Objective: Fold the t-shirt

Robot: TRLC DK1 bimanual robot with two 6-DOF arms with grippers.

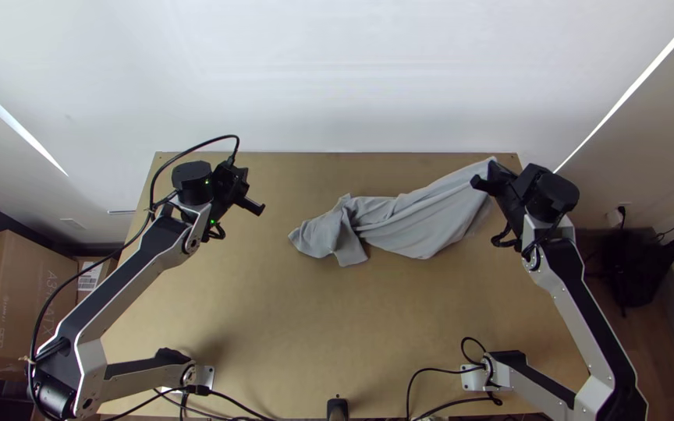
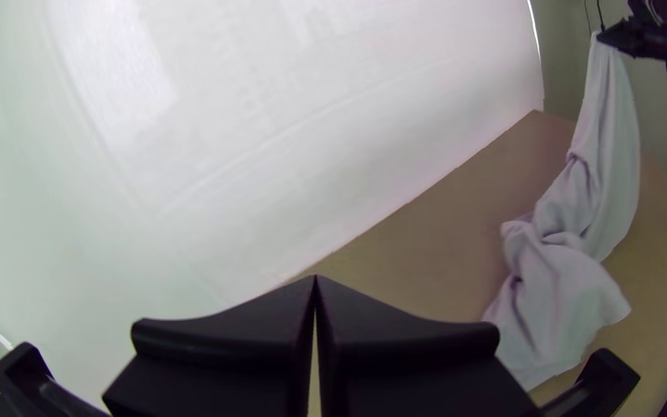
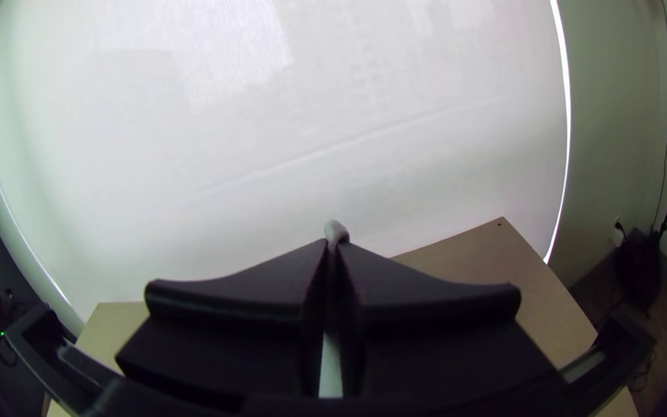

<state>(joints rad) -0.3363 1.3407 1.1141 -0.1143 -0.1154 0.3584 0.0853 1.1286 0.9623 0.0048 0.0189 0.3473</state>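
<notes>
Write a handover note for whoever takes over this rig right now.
Left gripper: shut, nothing seen between its fingers, over the table's left side.
Right gripper: shut on a bit of the grey t-shirt, holding that end up near the table's far right corner.
T-shirt: slopes down from there, its other end bunched on the table around the middle.
Done: one end gripped and raised; no neat fold visible.
Left: spread it flat, then fold.

Steep overhead view, wrist views facing backdrop (image 2: pixel 272 139)
</notes>
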